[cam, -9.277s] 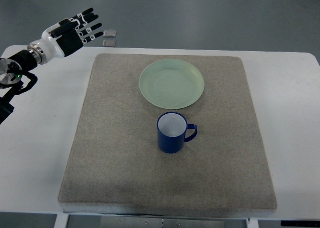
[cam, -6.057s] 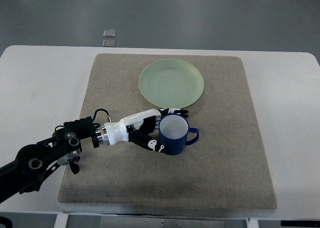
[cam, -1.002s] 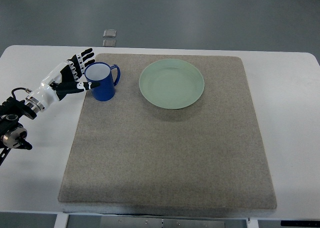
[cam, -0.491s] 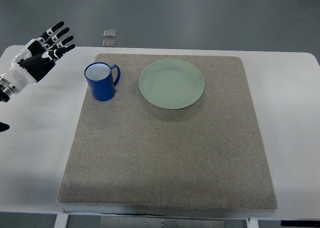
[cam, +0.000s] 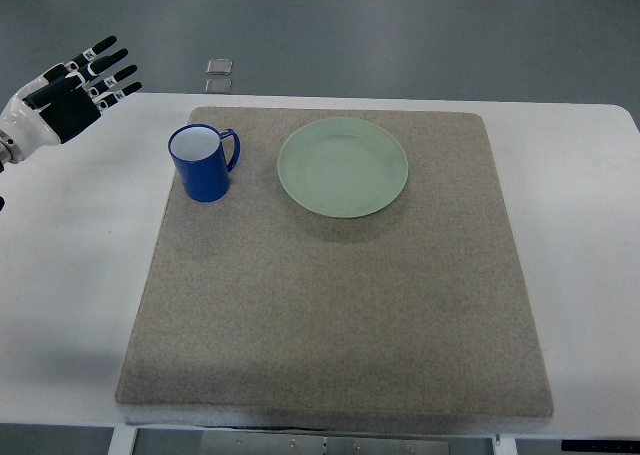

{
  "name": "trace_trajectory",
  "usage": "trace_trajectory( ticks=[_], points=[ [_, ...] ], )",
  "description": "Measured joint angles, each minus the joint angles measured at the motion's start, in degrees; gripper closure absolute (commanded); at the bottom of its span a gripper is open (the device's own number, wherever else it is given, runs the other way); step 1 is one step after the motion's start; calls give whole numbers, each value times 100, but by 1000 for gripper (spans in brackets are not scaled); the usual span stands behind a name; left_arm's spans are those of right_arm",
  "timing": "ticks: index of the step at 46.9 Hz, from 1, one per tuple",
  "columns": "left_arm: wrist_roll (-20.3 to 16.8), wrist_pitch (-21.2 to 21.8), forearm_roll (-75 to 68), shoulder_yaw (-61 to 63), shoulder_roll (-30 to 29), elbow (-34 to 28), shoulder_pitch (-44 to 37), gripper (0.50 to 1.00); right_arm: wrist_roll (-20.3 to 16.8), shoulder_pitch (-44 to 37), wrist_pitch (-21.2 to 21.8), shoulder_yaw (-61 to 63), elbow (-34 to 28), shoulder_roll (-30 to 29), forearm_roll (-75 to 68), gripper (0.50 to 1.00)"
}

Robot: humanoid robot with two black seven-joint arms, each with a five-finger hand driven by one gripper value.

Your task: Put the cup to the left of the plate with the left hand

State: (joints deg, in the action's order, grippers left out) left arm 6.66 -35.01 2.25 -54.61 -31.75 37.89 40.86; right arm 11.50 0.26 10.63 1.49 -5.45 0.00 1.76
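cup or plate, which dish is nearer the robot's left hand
The blue cup. It stands at the mat's left edge, closer to the open left hand; the green plate lies to the cup's right.

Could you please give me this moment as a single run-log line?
left hand: open, off the mat's left | blue cup: upright on mat, left of green plate, apart | right hand: not in view

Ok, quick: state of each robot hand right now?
Left robot hand: open, fingers spread, holding nothing, away from the cup.
Right robot hand: not in view.
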Motion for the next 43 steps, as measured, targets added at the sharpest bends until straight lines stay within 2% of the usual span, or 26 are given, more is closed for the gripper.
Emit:
trace_trajectory(
  ticks=[5, 14, 43],
  points=[
    [142, 0, 289, 3, 6, -2, 128, 501, -1, 0, 0, 0, 0, 0, 0, 568],
    [689, 1, 883, 56, 38, 1, 398, 501, -2, 0, 0, 0, 0, 0, 0, 568],
    [855, 38, 926, 46, 266, 34, 465, 501, 31, -2, 82, 23, -85, 0, -17, 568]
  ],
)
